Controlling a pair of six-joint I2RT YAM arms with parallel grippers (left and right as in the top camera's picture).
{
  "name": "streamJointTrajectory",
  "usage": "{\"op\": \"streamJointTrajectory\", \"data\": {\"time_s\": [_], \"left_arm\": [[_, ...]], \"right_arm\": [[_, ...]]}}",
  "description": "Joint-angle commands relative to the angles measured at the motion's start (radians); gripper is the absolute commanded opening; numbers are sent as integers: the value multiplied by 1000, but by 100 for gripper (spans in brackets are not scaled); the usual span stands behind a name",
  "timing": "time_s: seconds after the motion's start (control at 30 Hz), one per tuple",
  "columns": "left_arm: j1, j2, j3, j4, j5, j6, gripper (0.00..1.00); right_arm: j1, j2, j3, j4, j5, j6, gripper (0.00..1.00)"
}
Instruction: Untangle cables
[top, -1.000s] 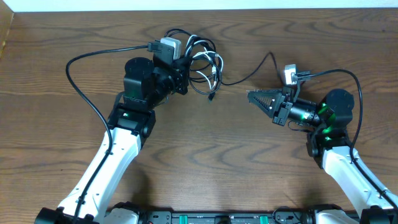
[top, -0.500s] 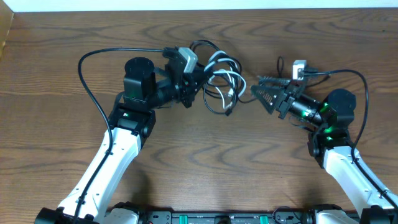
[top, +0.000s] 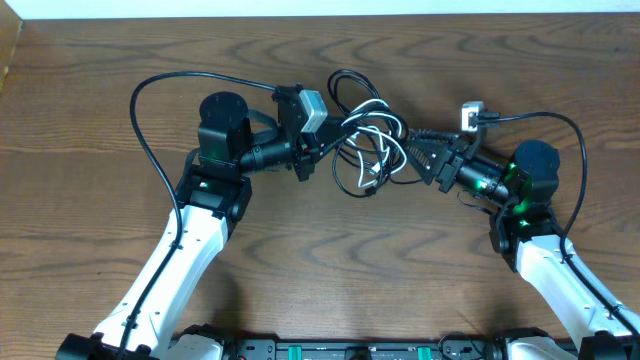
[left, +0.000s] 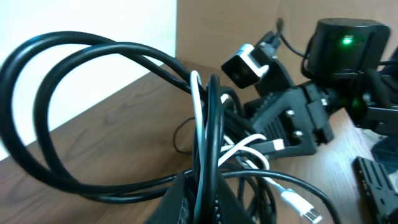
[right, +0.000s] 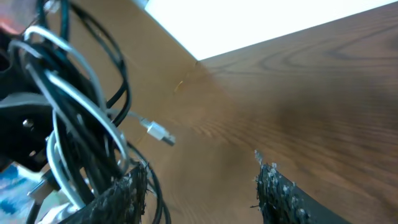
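High above the dark wood-grain table (top: 90, 120), white strip (top: 320, 7) along its far edge, the left gripper (top: 322, 150) clamps the tangled cables (top: 368, 150). Beside them the right gripper (top: 416, 152) has its jaws apart.

No text, label, brand, number or sign can be read anywhere.

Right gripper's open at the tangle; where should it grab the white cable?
I'd take the white cable just behind its plug: that end sticks out clear of the black loops. Come in from the right with the open right gripper, opposite the left gripper's hold.
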Motion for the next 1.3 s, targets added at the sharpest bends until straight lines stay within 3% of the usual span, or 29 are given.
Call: {"op": "streamJointTrajectory", "data": {"time_s": [0.0,0.27,0.57,0.87,1.03,1.27], "left_arm": [[-3,0,27,9,-77,12,8],[-3,0,27,9,-283,-87,8],[-3,0,27,2,-271,-97,7],[-3,0,27,-5,-126,-98,7],[-3,0,27,-66,-126,28,7],[-7,0,27,-70,-108,43,8]], "right_arm": [[9,-5,6,3,-89,-24,54],[9,-5,6,3,-112,-24,54],[9,-5,6,4,-111,-24,55],[3,-5,6,4,-81,-54,56],[-39,-6,7,25,-61,-43,57],[-56,-6,7,68,-51,-8,58]]}}
